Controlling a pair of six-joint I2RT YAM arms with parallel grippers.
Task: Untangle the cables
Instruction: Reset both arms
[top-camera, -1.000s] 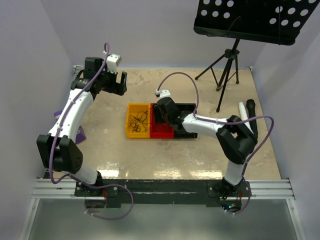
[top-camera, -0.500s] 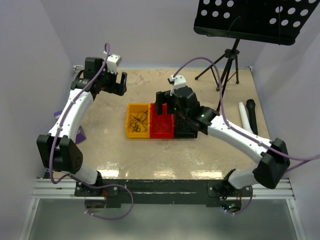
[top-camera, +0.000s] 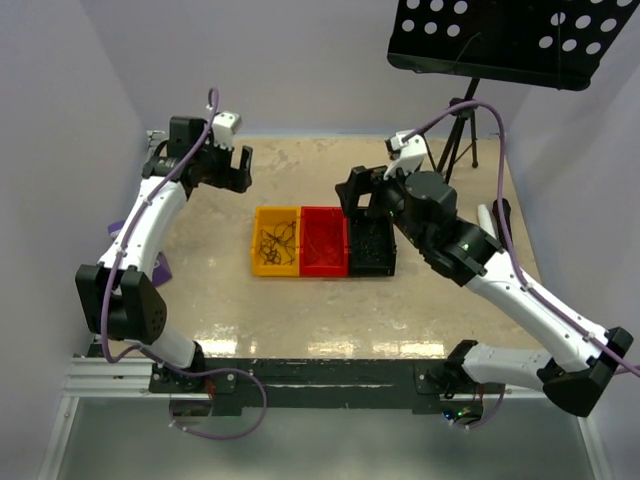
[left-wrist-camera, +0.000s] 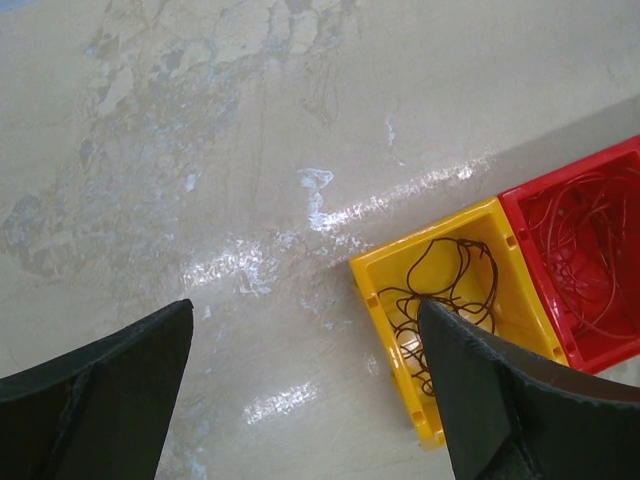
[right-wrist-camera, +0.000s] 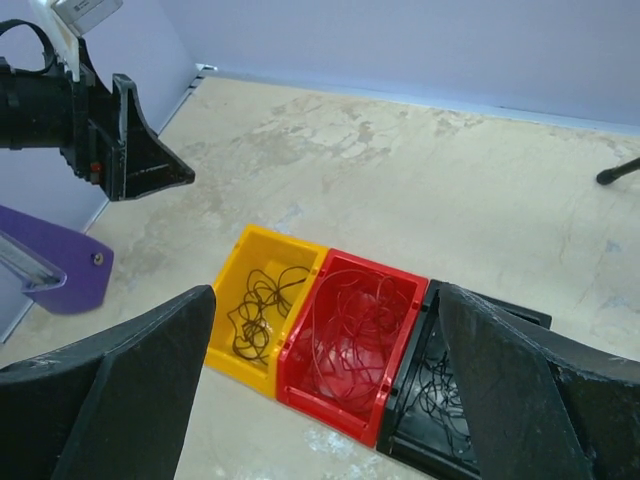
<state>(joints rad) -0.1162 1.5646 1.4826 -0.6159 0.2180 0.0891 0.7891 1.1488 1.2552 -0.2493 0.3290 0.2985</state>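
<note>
I see a scuffed beige worktop (top-camera: 300, 310), lilac walls (top-camera: 300, 60). My left claw (left-wrist-camera: 303, 310) and right claw (right-wrist-camera: 325, 290) gape, empty. The cables (right-wrist-camera: 262, 305) curl hair-thin inside the yellow bin (top-camera: 275, 270), red bin (top-camera: 323, 272) and black bin (top-camera: 372, 272).

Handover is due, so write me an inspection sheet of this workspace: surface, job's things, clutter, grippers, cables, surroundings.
Surface: beige table, worn whitish patches, glare.
Job's things: dark wires in the yellow bin, red wires in the red bin, black wires in the black bin; bins side by side in a row.
Clutter: purple piece at the left edge; white rod and black rod at the right edge, partly behind the right arm.
Grippers: left gripper open, empty, raised over bare table; right gripper open, empty, raised, facing the bins.
Cables: lilac hoses along both arms.
Surroundings: black music stand at back right; lilac walls.
</note>
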